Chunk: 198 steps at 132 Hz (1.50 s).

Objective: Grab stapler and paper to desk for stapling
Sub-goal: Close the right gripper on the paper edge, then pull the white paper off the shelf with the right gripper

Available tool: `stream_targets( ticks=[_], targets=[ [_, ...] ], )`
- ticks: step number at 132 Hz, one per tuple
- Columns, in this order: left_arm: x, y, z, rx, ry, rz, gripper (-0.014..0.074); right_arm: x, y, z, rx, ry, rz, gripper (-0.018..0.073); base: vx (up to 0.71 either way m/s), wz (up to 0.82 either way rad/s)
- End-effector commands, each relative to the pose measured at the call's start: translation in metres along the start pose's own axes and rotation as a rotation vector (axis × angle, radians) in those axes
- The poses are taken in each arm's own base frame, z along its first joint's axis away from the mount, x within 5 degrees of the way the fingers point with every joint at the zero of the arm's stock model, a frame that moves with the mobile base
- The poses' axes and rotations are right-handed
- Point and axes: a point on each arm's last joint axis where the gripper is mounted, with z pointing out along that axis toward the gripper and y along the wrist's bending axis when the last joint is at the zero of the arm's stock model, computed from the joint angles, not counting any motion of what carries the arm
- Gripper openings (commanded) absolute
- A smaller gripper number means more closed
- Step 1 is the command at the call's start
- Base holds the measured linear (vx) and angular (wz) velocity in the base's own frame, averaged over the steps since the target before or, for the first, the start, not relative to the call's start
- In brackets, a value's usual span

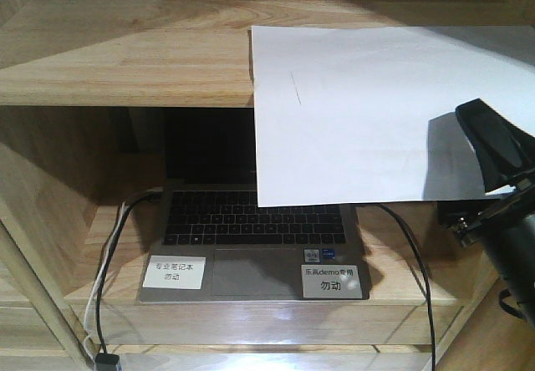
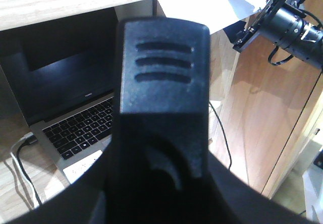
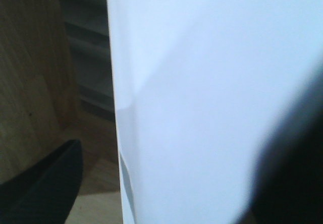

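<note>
Worrying the paper (image 1: 359,112) slips from my right gripper (image 1: 481,129): fingers straddle its edge, can't tell if clamped; left gripper (image 2: 161,82) closed and empty.

On the laptop (image 1: 251,246), the left label (image 1: 174,271), a white slip on the near-left palm rest, reads "专业笔记本" with "勿动" beneath it. The right label (image 1: 332,282), on the near-right palm rest, reads "乐高demo专用" above a larger "勿动". Two small stickers (image 1: 322,252) just beyond the right label carry print too small to read. The brand mark (image 2: 87,96) on the strip below the dark screen looks like "HUAWEI", though it is tiny and blurred in the left wrist view.
</note>
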Motion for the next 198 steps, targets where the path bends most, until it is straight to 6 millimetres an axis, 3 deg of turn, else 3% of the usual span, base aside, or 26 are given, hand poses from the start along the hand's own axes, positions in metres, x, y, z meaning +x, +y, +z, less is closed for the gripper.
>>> stream_targets(
  ticks=[1, 28, 48, 99, 152, 198],
  targets=[
    [-0.017, -0.001, -0.003, 0.005, -0.122, -0.017, -0.0006, -0.008, 0.027, 0.004, -0.232, -0.072, -0.011, 0.0594, 0.0, 0.0],
    [-0.017, -0.001, -0.003, 0.005, -0.122, -0.017, -0.0006, -0.012, 0.038, -0.002, -0.282, -0.104, 0.0, 0.0567, 0.0, 0.0],
    [-0.017, -0.001, -0.003, 0.005, -0.122, -0.017, -0.0006, -0.013, 0.042, -0.004, -0.3, -0.101, -0.003, 0.0484, 0.0, 0.0],
    [-0.017, -0.001, -0.003, 0.005, -0.122, -0.017, -0.0006, -0.008, 0.044, -0.004, -0.319, -0.052, -0.012, -0.0017, 0.0, 0.0],
    [-0.017, -0.001, -0.003, 0.005, -0.122, -0.017, -0.0006, -0.002, 0.046, -0.005, -0.337, 0.014, -0.039, -0.001, 0.0, 0.0],
    [-0.017, -0.001, -0.003, 0.004, -0.121, -0.017, -0.0006, -0.005, 0.067, -0.018, -0.424, 0.018, -0.063, -0.0007, 0.0, 0.0]
  ],
)
